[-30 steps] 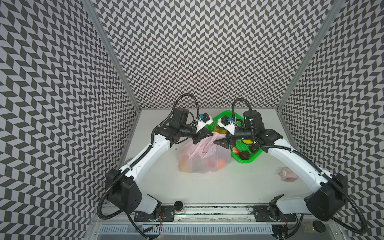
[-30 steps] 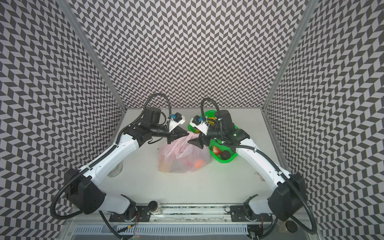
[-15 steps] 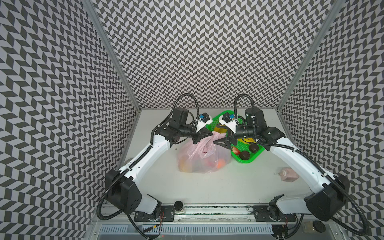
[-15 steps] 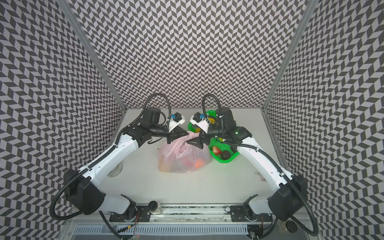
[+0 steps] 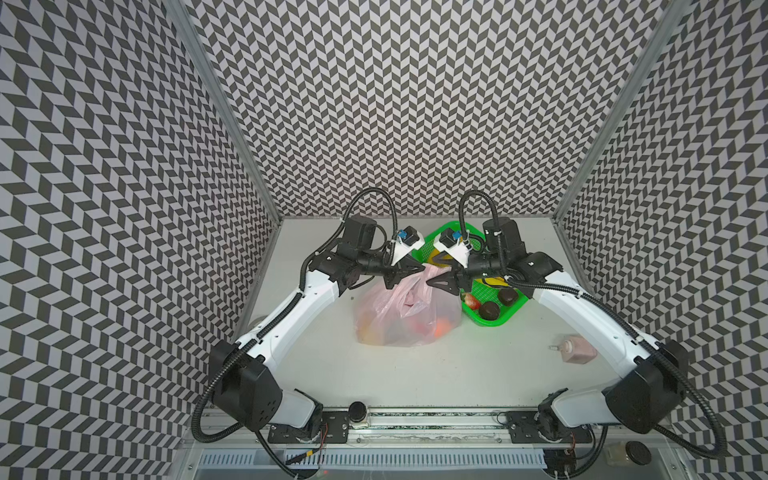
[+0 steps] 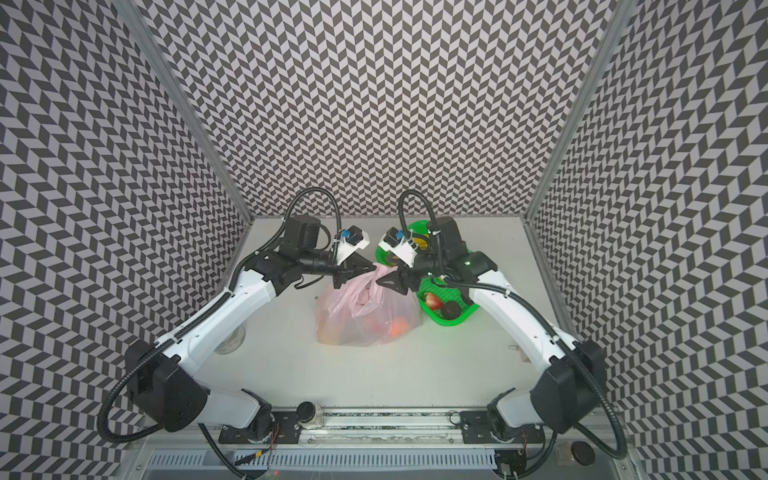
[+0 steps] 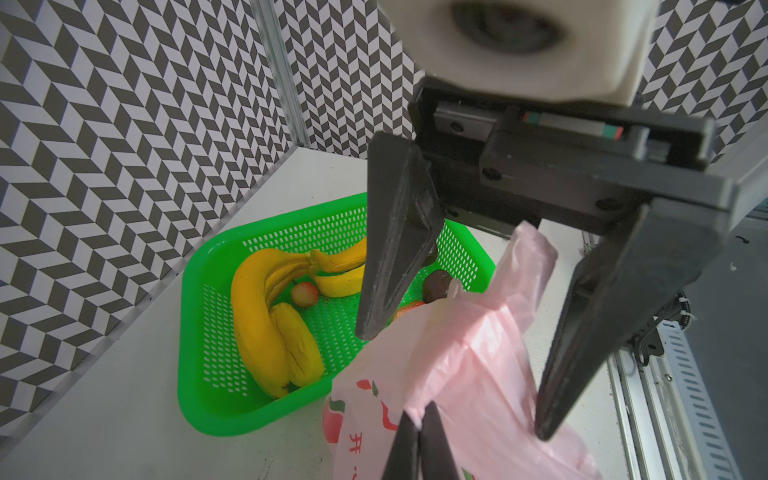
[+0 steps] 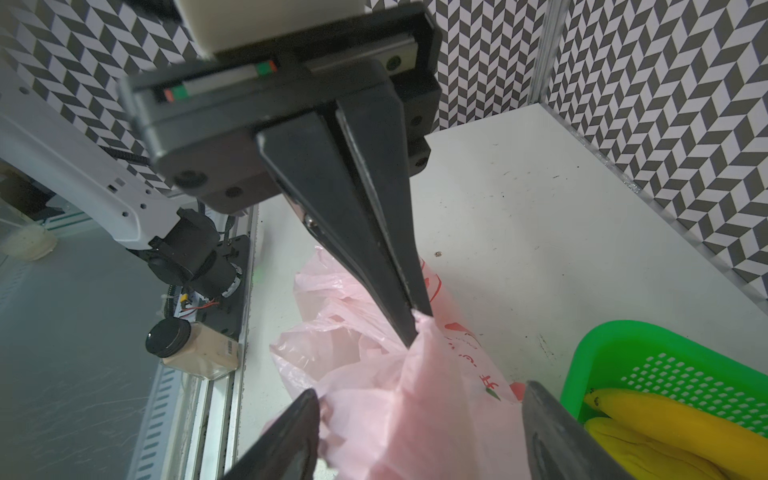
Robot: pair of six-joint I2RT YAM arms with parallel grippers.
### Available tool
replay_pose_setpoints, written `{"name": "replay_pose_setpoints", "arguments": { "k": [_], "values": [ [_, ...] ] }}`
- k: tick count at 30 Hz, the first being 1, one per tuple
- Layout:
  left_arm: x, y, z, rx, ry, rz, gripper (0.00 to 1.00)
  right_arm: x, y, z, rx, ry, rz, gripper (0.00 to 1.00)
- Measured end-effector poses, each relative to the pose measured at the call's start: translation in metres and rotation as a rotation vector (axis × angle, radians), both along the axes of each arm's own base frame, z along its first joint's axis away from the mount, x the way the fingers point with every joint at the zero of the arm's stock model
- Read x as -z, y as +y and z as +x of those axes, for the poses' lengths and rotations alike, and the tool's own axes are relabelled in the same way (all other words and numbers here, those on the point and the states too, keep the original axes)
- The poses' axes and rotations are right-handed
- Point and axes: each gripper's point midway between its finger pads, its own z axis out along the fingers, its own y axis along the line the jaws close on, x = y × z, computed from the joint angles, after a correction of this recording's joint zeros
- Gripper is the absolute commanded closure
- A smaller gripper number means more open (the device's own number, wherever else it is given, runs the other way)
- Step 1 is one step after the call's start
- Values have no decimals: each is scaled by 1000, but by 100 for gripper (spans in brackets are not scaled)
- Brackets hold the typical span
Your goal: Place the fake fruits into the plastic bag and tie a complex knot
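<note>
Just beside the green basket, the left pincer is clamped on the plastic bag. The right pincer stands apart, straddling the bag's top.

Inside the plastic bag the fruits show only as blurred orange and red patches. The right arm covers part of the green basket, and both wrist views cut the bag off.

Pink bag upright, fruits inside
</note>
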Motion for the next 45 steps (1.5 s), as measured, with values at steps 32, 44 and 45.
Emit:
{"name": "replay_pose_setpoints", "arguments": {
  "k": [32, 44, 45],
  "values": [
    [-41, 59, 14, -164, -27, -168, 41, 21, 12, 3, 61, -9, 122, 100],
    [19, 98, 67, -361, 95, -161, 45, 19, 17, 9, 171, -115, 188, 100],
    [24, 95, 69, -352, 109, -158, 44, 19, 17, 10, 179, -121, 191, 100]
  ]
}}
